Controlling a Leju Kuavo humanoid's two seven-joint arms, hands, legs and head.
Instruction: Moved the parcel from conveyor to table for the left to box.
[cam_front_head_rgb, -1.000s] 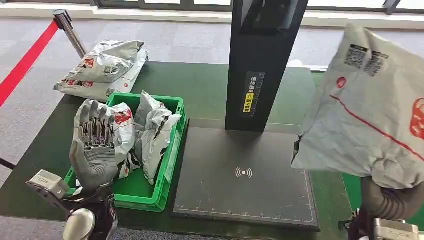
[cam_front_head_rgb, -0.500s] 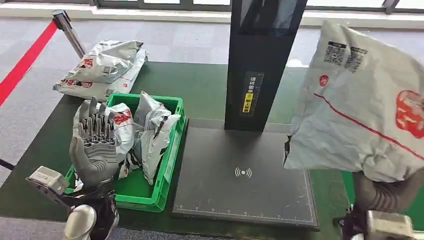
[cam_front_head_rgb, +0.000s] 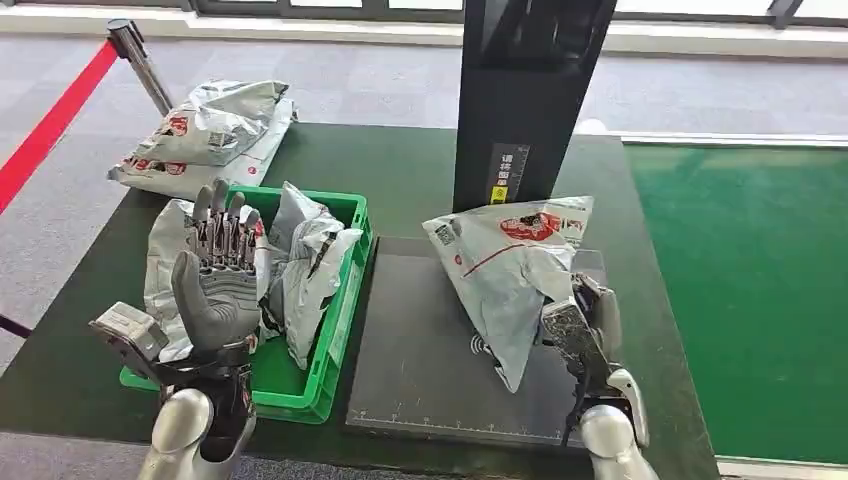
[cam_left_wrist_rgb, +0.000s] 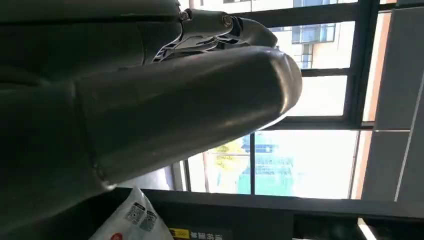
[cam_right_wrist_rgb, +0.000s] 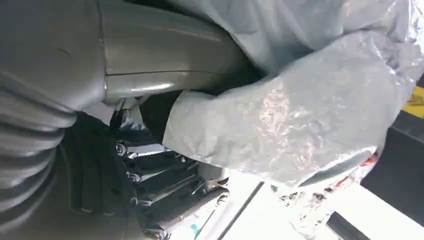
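My right hand (cam_front_head_rgb: 585, 325) grips the parcel (cam_front_head_rgb: 510, 270), now being lowered onto the scanner pad (cam_front_head_rgb: 420, 360); letting go remains, then my spread, empty left hand (cam_front_head_rgb: 220, 275) boxes it in the crate (cam_front_head_rgb: 335, 330).

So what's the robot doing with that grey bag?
The right robot hand holds a grey parcel over the black scanner pad, in front of the tall black post. The left robot hand is raised, palm open, over the green box, which already has parcels in it. Two more parcels lie on the table's far left corner. The parcel looks ready for the left robot hand to box.
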